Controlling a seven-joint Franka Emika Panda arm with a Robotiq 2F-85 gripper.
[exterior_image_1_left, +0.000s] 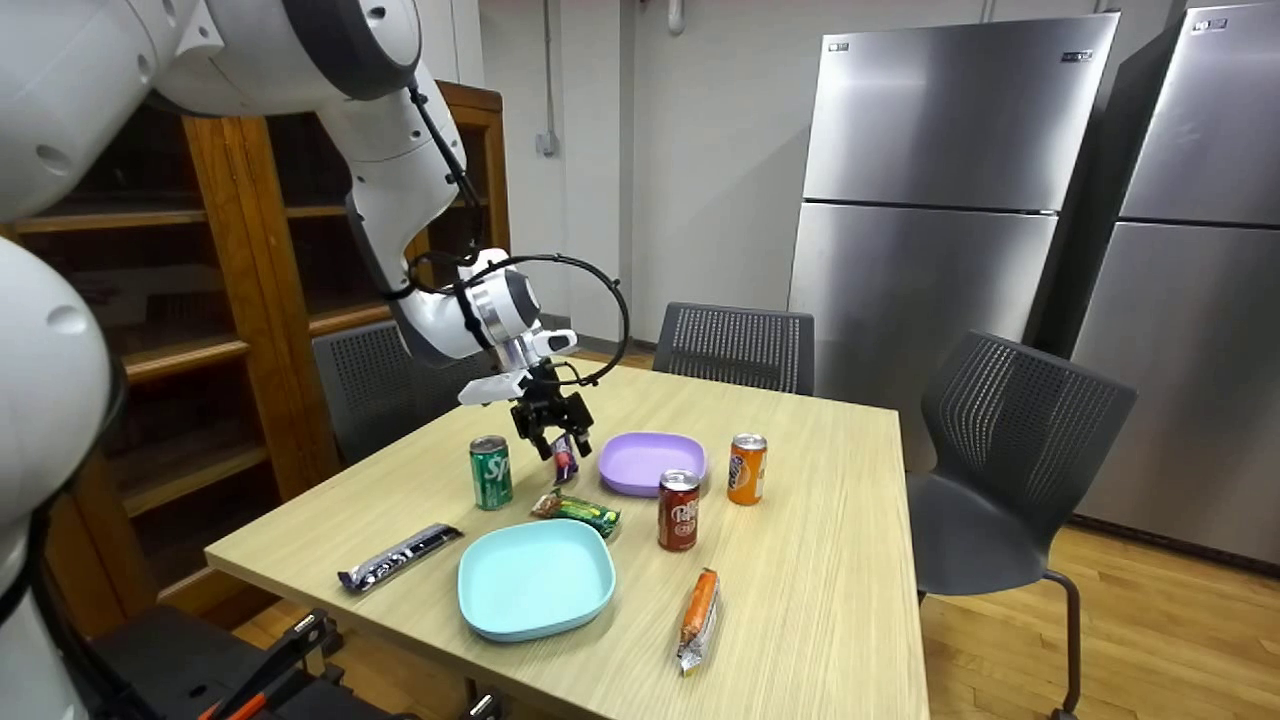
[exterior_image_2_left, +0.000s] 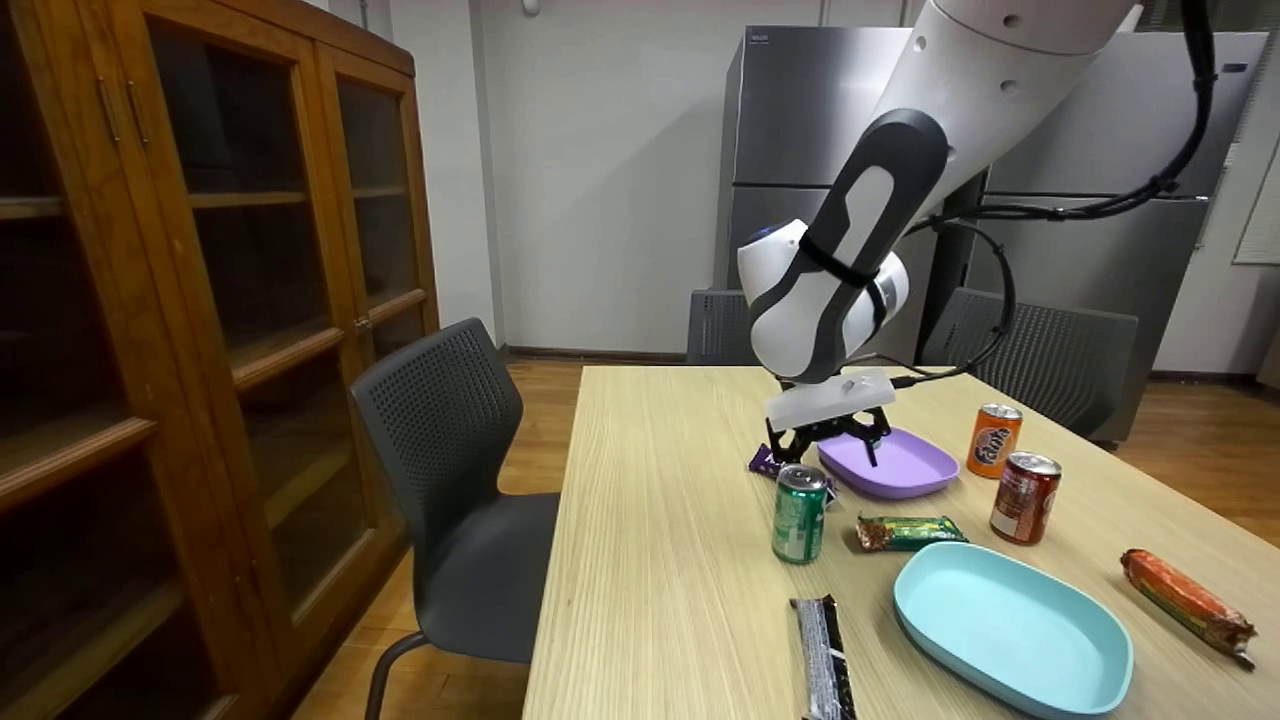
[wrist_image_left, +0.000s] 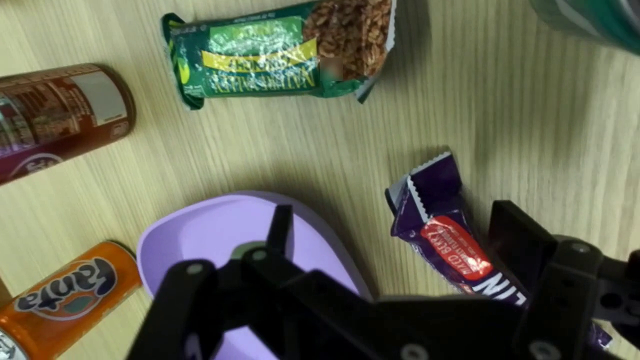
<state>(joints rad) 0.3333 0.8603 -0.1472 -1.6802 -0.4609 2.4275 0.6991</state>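
Quite near purple bar (wrist_image_left: 447, 237), splayed pincer (exterior_image_1_left: 566, 453)

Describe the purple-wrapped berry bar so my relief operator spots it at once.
On the pale wooden table, find the lavender plate. Beside it, toward the green Sprite can, the purple-wrapped berry bar lies partly under the open black hand. Unlike the green Nature Valley bar nearby, it is purple with a red patch reading Berry.
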